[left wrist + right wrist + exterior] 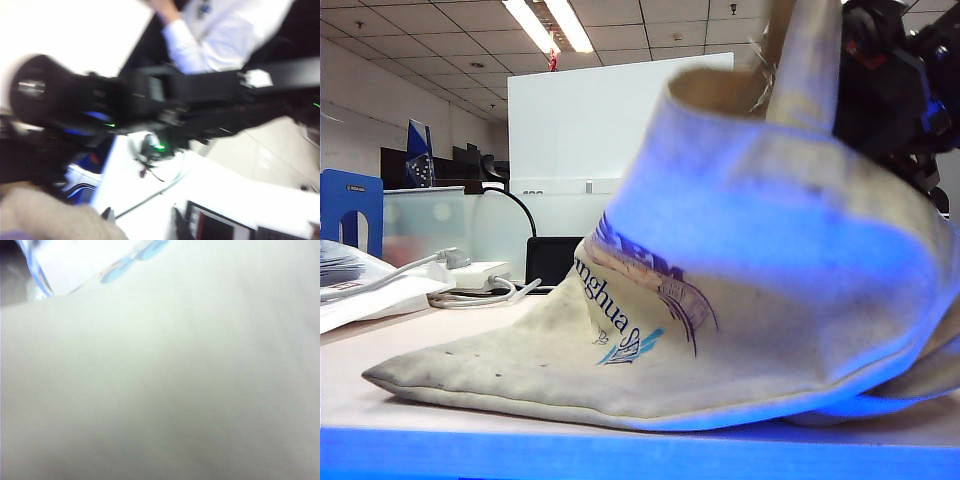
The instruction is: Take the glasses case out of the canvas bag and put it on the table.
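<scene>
The canvas bag (720,300) lies on the desk (470,420), its mouth raised toward the right arm; the glasses case is unseen, probably inside; left fingers are open and right fingers are out of view, their state untellable.

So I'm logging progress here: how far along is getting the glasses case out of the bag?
Early. Nothing looks finished: no glasses case lies on the table. In hand: the canvas bag stands lifted at its mouth, with a dark arm at its upper rim. The right wrist view shows only pale cloth, and only the left tool is visible. Left: finding the case, lifting it out and setting it on the table.
</scene>
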### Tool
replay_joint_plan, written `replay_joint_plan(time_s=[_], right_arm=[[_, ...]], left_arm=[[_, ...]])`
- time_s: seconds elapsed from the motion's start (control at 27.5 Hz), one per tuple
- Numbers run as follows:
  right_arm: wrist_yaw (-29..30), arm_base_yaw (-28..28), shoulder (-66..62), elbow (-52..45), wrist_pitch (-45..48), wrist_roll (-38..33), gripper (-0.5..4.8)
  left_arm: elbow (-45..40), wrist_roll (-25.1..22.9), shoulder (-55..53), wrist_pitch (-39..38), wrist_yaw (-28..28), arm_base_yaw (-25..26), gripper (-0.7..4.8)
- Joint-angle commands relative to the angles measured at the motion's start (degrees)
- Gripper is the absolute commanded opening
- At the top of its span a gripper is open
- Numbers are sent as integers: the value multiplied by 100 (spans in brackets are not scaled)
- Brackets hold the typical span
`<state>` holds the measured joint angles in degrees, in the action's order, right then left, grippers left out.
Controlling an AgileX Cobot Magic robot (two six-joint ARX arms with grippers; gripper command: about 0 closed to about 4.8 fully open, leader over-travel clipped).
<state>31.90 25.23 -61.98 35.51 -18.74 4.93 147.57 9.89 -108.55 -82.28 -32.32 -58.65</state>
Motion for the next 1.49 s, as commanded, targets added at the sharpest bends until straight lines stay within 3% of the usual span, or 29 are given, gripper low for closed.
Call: replay_joint_plan(time_s=[0.04, 0.25, 0.33, 0.4, 0.47, 0.8, 0.91, 1.05, 1.27, 1.49], right_arm=[[-387, -4, -26, 24, 243, 442, 315], [-538, -13, -1021, 28, 804, 566, 339], [-577, -13, -1246, 28, 879, 566, 375], [-695, -13, -1327, 28, 892, 566, 378], [-691, -13, -1340, 31, 922, 564, 378], [-584, -13, -1335, 31, 1001, 557, 378], [-586, -13, -1335, 31, 1005, 557, 378], [-588, -13, -1335, 31, 1008, 557, 378], [-623, -15, -1335, 31, 1091, 557, 377], [-629, -15, -1335, 31, 1178, 557, 377]], left_arm=[[7, -13, 31, 0, 2, 76, 152], [-20, -44, 26, 0, 0, 63, 149], [-37, -42, 26, 0, 0, 61, 113], [-37, -48, 28, 0, 2, 63, 51], [-37, -50, 26, 0, 17, 79, 21], [-396, -260, -22, 0, 293, 142, 22], [-822, -256, -17, -13, 334, 192, 52], [-1652, -254, 0, -20, 129, 258, 190], [-3687, -343, 461, -26, -85, 197, 198], [-4299, -503, 715, -17, -535, -15, 198]])
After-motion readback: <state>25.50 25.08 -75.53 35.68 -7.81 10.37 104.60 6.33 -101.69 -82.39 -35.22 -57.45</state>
